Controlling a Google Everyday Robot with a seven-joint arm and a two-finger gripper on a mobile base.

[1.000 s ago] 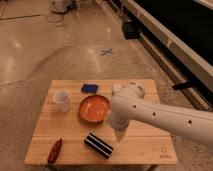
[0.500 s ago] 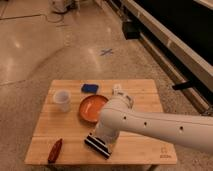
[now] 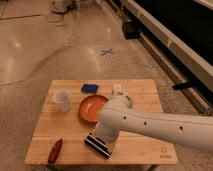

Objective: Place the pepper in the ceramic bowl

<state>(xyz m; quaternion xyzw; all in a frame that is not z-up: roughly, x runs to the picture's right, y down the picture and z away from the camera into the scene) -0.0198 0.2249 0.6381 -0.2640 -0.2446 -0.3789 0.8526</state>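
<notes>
gripper [image 3: 101, 137] has swung leftward, now well above the striped block [image 3: 96, 146]; its state can't be told. pepper [image 3: 55, 150] lies untouched at the front-left of the wooden table [image 3: 142, 92], apart from the ceramic bowl [image 3: 91, 108]; pickup pending.

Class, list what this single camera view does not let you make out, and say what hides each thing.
Camera view:
- Gripper, at the arm's end over the striped block: mostly hidden by the white arm itself.
- Ceramic bowl: right rim covered by the arm.
- Small white item behind the arm: too blurred to identify.
- Pepper, front left: too small for surface detail.
</notes>
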